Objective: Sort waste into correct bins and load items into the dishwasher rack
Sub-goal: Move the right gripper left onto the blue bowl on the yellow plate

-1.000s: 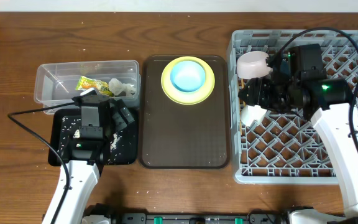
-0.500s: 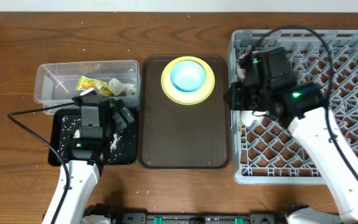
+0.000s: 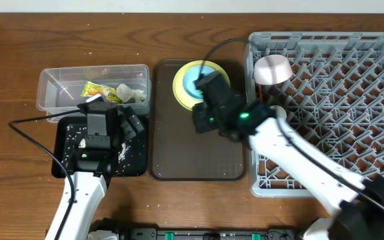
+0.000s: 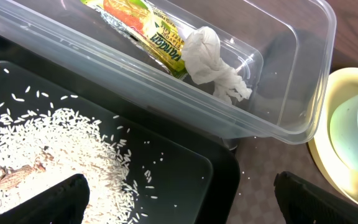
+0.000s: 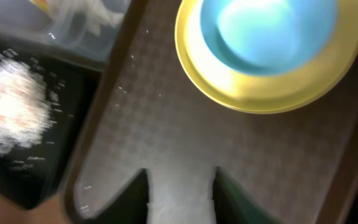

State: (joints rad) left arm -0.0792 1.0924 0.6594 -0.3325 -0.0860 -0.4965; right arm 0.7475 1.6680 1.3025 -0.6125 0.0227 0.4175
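The orange-and-green snack wrapper point(image 3: 99, 90) point(image 4: 148, 31) and the white tissue point(image 3: 129, 93) point(image 4: 213, 59) lie in the clear tub point(image 3: 52, 93) point(image 4: 303, 74). Rice scraps point(image 4: 48, 137) lie in the black tray point(image 3: 62, 167) point(image 4: 185, 180). My left gripper point(image 3: 122, 127) point(image 4: 179, 208) is open and empty over that tray. The light blue bowl point(image 3: 192, 79) point(image 5: 272, 31) sits on the yellow-green plate point(image 3: 182, 87) point(image 5: 229, 93). My right gripper point(image 3: 201, 121) point(image 5: 182, 186) is open and empty, just short of the plate. A white bowl point(image 3: 273, 69) and a white cup point(image 3: 277, 113) are in the grey rack point(image 3: 352, 100). A wooden chopstick shows in the rack's left side.
The plate stands at the far end of a large brown serving tray point(image 3: 192, 160) point(image 5: 260, 143), between the bins on the left and the rack on the right. My right arm crosses the rack's near left part. A few rice grains lie on the brown tray's left side.
My right arm has swung left from the rack to over the brown tray, leaving the white cup in the rack. The left arm has not moved.
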